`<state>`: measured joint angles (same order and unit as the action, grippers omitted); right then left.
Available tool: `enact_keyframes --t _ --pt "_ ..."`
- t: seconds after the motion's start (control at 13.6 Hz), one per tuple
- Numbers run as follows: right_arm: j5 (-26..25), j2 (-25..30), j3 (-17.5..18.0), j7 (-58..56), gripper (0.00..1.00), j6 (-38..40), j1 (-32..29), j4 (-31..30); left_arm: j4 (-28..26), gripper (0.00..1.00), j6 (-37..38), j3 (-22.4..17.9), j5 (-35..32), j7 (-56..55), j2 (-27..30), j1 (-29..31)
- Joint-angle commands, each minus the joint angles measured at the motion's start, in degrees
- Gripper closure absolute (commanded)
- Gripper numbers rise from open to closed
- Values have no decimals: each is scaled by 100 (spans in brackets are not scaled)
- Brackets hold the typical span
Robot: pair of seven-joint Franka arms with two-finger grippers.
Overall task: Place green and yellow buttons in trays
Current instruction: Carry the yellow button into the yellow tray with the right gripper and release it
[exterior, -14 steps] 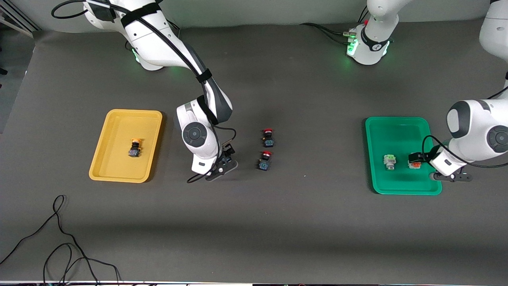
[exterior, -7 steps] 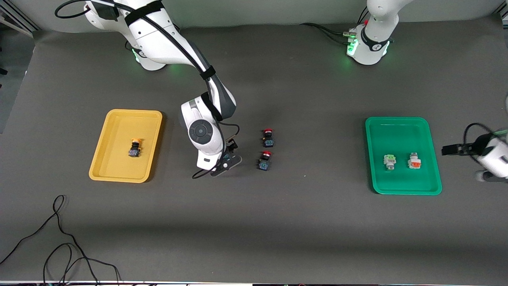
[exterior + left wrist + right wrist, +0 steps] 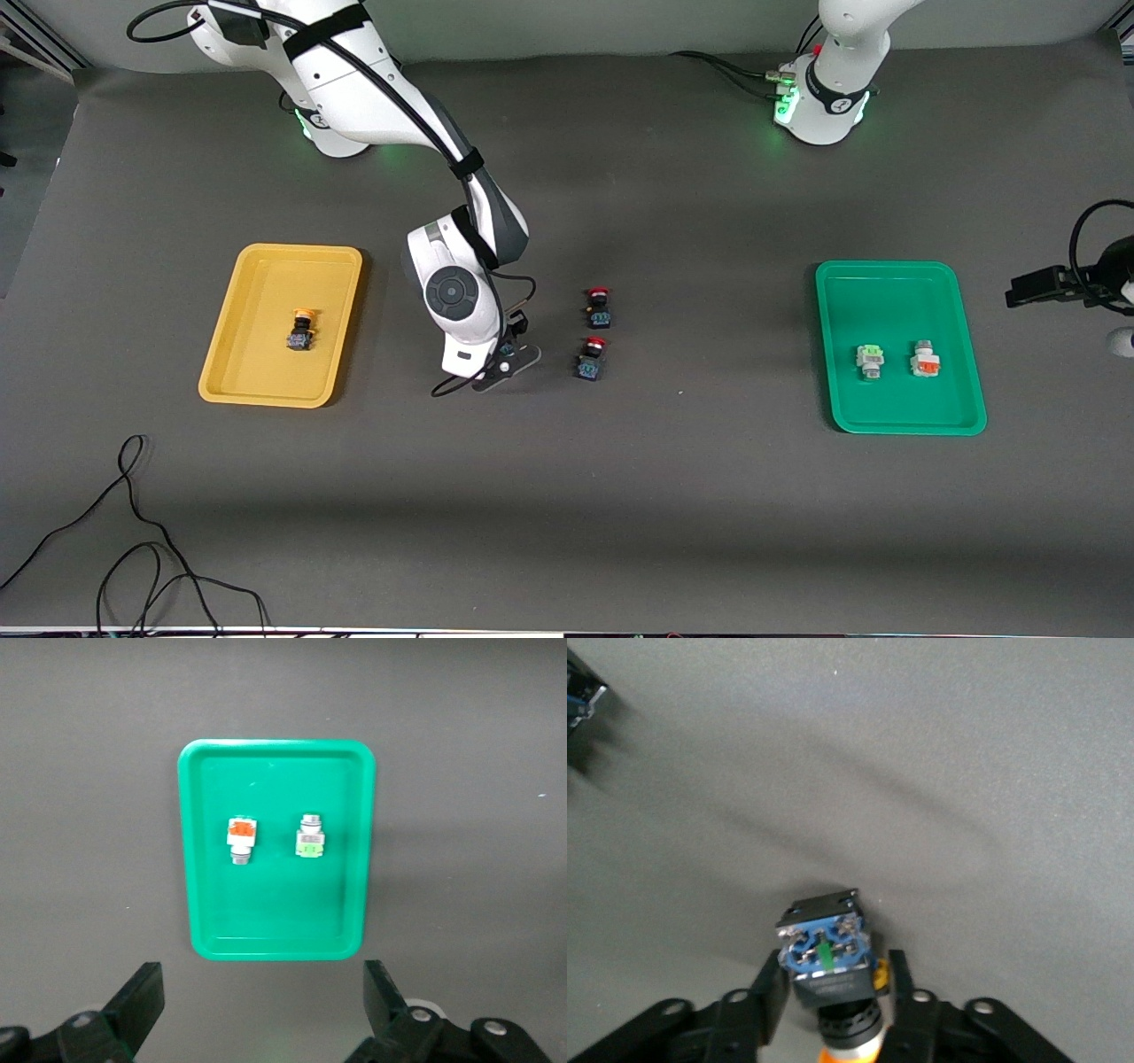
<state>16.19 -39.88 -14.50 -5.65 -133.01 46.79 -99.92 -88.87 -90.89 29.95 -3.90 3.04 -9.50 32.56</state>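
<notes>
My right gripper (image 3: 507, 354) is down at the table between the yellow tray (image 3: 266, 266) and two red-capped buttons, shut on a black-bodied button with a yellow-orange cap (image 3: 828, 966); its fingers (image 3: 769, 988) press both sides. A second yellow-capped button (image 3: 301, 330) lies in the yellow tray. The green tray (image 3: 886, 270) holds a whitish button with a green part (image 3: 871, 361) and one with an orange-red part (image 3: 925, 361). My left gripper (image 3: 263, 1005) hangs open and empty high above the table beside the green tray (image 3: 276, 912), at the left arm's end.
Two black buttons with red caps (image 3: 599, 307) (image 3: 591, 357) lie mid-table, close beside my right gripper. A loose black cable (image 3: 133, 532) curls on the table near the front camera at the right arm's end.
My right gripper has shifted slightly toward the red-capped buttons and closed on the yellow-capped button. My left gripper has pulled away from the green tray toward the table's end and risen.
</notes>
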Motion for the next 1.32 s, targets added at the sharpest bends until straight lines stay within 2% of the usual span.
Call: enact_keyframes --t 0.0,0.15,0.22,0.29,0.44,0.66,0.96,1.03,1.25 --pt "130 -2 -70 -50 100 -137 76 -37 -165 0 72 -216 205 3 457 -292" --pt "148 260 -123 168 100 20 23 -36 -297 0 72 -663 283 -32 641 -836" --pt "148 488 -166 205 100 343 -20 -28 -376 0 63 -979 397 -84 747 -1196" --pt "148 760 -384 196 100 816 -38 -2 -420 0 72 -1348 416 -120 835 -1634" --pt "148 1402 -902 187 100 1880 -38 25 -438 0 142 -1833 425 -312 949 -2286" --pt "87 2176 -1764 187 100 2928 -12 16 -420 0 256 -1940 433 -392 1029 -2544" --pt "-10 2529 -2845 100 100 3343 5 -19 -341 0 362 -1923 556 -322 1029 -2500" --pt "-149 2529 -3048 30 100 3334 6 -45 -341 0 371 -1931 565 -313 1038 -2491" --pt "-449 2494 -3303 -242 100 2924 -56 -430 -350 0 353 -1940 565 -313 1029 -2500"
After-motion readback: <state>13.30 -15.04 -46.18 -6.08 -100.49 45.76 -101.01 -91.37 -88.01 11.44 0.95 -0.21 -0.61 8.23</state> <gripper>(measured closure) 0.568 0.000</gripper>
